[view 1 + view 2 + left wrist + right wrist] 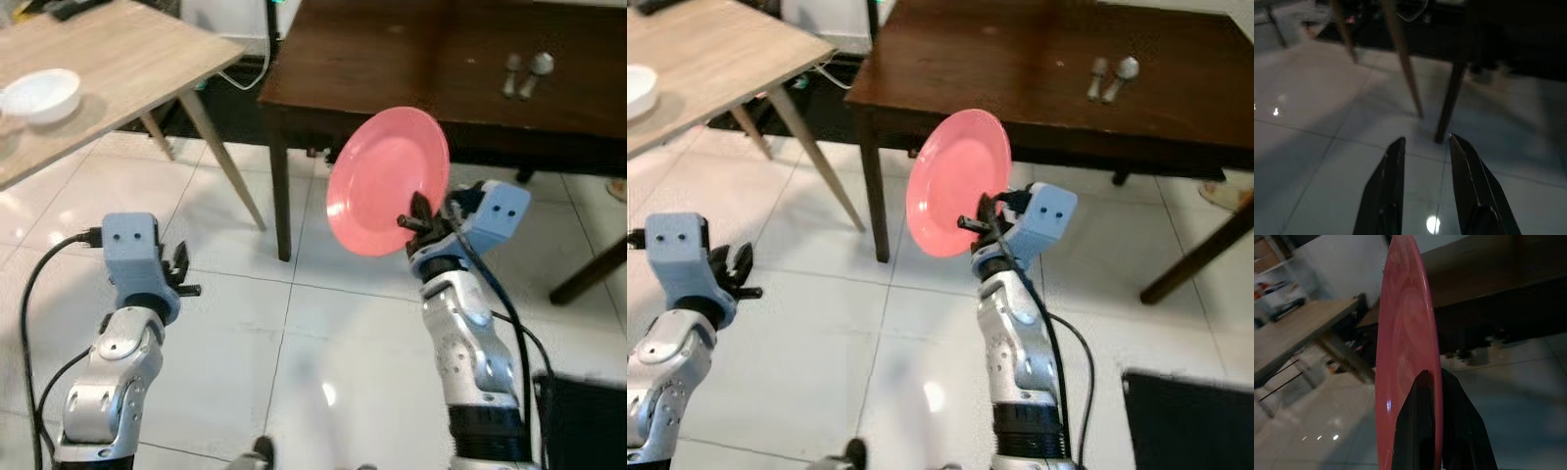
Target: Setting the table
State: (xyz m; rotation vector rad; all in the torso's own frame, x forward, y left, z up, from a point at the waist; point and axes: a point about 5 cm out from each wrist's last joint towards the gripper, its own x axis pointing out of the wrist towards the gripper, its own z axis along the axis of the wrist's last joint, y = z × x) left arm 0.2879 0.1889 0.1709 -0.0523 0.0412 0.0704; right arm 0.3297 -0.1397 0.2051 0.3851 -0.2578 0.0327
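A pink plate [387,181] is held on edge in front of the dark wooden table [411,59]; my right gripper [416,219] is shut on its lower rim. The right wrist view has the plate [1405,347] edge-on between the two black fingers [1422,431]. My left gripper [182,274] hangs open above the tiled floor, nothing between its fingers [1386,191]. Two pieces of silver cutlery [524,73] lie on the dark table at the far right. A white bowl [41,95] sits on the light wooden table [118,59] at the left.
The light table's slanted legs [230,171] and the dark table's leg [279,191] stand close together ahead. Cables [240,73] run between the tables. A black object [583,421] sits at the lower right. White tiles [323,343] lie open in front.
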